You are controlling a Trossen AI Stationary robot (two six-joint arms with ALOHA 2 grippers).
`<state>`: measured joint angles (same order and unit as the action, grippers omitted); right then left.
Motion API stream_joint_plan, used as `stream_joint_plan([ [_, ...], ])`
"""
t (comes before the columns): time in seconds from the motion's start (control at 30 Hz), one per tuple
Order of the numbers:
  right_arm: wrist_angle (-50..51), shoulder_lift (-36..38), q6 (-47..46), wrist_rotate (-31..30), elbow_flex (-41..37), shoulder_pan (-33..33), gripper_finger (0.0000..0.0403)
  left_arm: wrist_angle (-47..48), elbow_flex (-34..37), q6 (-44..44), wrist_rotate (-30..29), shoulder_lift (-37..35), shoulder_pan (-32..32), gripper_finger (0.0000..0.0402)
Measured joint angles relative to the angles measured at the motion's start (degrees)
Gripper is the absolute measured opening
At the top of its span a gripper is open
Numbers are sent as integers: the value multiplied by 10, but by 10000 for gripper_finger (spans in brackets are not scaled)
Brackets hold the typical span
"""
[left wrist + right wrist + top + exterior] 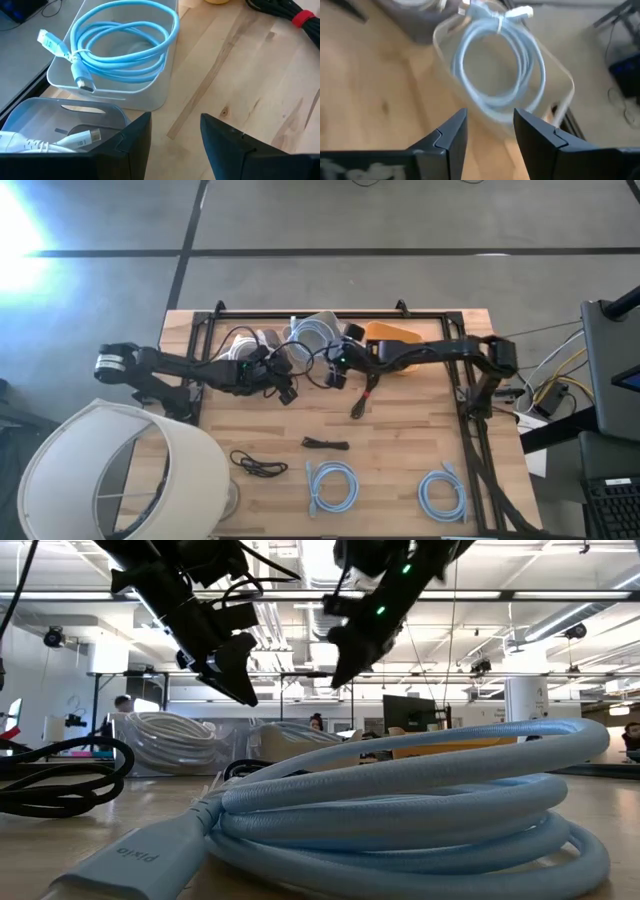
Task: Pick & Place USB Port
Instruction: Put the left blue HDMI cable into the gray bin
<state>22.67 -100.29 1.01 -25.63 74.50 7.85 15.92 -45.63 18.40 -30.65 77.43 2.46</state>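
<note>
Above the bench's [400,430] far edge, both end effectors hang empty with fingers apart. Left end effector [287,392] and right end effector [335,376] flank a clear bin [155,92] holding a coiled blue cable [125,45].

Left hand [285,388] and right hand [336,372] near bins [315,330].

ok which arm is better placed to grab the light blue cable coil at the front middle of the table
Probably the left. Its open gripper hangs a bit nearer the coil. The right gripper, also open, sits farther back by the clear bins.
</note>
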Motion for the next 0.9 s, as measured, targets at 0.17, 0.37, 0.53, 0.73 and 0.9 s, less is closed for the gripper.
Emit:
stream_joint_plan([
  [0.17,104,73,-50,0,-5,-40,139,-8,0,-3,46,0,-1,174],
  [0.37,137,164,-71,2,-56,-99,128,-41,0,-41,216,0,-18,174],
  [0.53,120,236,-130,4,-139,-137,129,-112,3,-36,268,2,-62,174],
  [0.73,80,301,-202,4,-237,-151,132,-194,-3,-35,269,41,-112,174],
  [0.9,45,330,-210,3,-287,-151,127,-234,-30,-31,268,101,-137,174],
])
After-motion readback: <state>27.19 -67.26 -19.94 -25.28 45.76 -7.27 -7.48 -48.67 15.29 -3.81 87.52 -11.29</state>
